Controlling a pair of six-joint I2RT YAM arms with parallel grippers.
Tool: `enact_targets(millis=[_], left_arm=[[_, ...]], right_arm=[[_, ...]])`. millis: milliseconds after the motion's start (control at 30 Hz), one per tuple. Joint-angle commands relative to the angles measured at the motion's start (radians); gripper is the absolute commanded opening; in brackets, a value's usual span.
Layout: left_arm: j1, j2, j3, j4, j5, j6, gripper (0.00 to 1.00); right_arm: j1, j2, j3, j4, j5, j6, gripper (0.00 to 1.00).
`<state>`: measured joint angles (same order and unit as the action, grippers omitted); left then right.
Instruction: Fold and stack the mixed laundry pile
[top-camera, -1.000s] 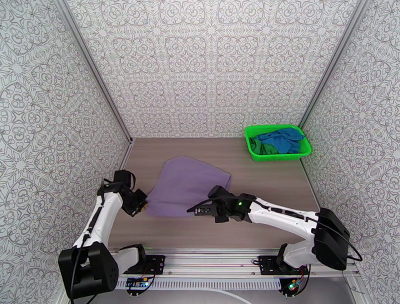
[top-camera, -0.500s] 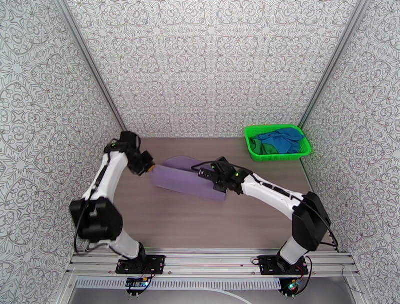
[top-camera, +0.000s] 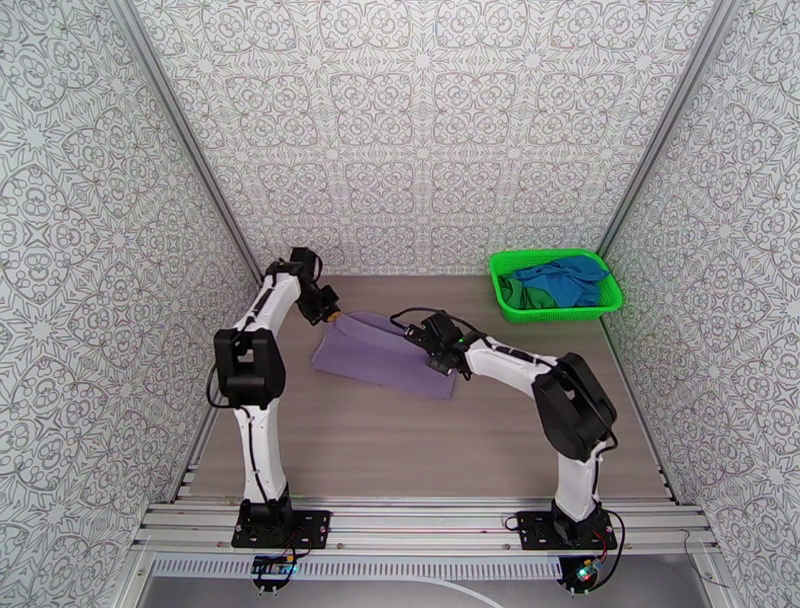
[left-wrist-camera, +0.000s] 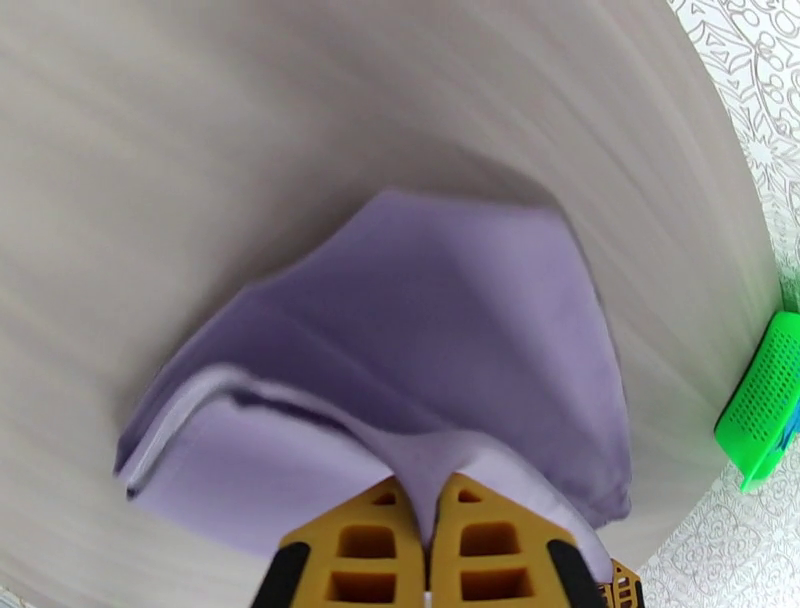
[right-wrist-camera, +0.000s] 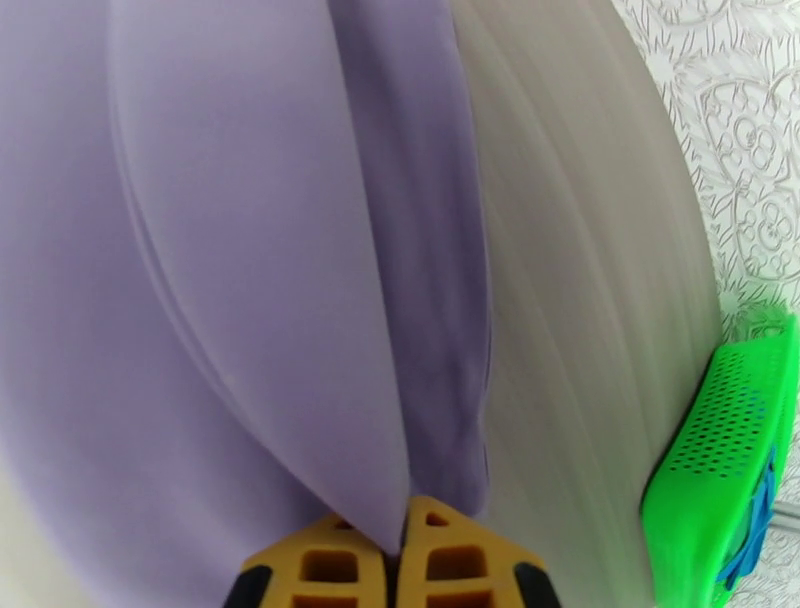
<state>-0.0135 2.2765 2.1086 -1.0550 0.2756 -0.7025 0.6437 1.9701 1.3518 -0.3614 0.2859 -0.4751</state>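
Now the lavender-grey garment (top-camera: 385, 355) lies doubled over toward the worktop's (top-camera: 400, 450) far edge, left of centre. At its far left corner the left gripper (top-camera: 333, 313) has both fingers pressed together on the cloth; the right gripper (top-camera: 420, 335) clamps the far right edge likewise. The bright blue garment (top-camera: 565, 280) and dark green garment (top-camera: 518, 292) sit in the green mesh basket (top-camera: 555, 308) at the far right corner.

Grey-patterned walls (top-camera: 420, 130) enclose wood-grain table (top-camera: 420, 450); even light.

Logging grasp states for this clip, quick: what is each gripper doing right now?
Left gripper: shut on the lavender-grey garment, pinching its edge.
Right gripper: shut on the same garment's edge.
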Motion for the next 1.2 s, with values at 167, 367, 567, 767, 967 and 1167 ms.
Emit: enact_targets(millis=[167,367,567,767,967,1167], left_arm=[[-0.007,0.112,0.096,-0.006,-0.05,-0.031,0.01],[-0.008,0.12,0.101,0.027,-0.036,-0.045,0.66],[-0.015,0.068,0.132,0.077,0.034,-0.02,0.87],[-0.013,-0.044,0.123,0.046,0.016,0.044,0.99],[-0.035,-0.332,-0.165,0.117,-0.021,0.174,0.99],[-0.058,-0.605,-0.513,0.213,-0.098,0.172,0.99]], right_arm=[[-0.025,0.089,0.055,0.099,0.055,0.057,0.0],[-0.045,0.105,0.109,0.067,0.107,0.118,0.37],[-0.086,0.045,0.169,0.008,0.192,0.202,0.62],[-0.11,-0.08,0.186,-0.149,0.191,0.429,0.62],[-0.117,-0.144,0.19,-0.447,-0.087,0.801,0.55],[-0.117,-0.165,0.033,-0.409,-0.226,1.058,0.55]])
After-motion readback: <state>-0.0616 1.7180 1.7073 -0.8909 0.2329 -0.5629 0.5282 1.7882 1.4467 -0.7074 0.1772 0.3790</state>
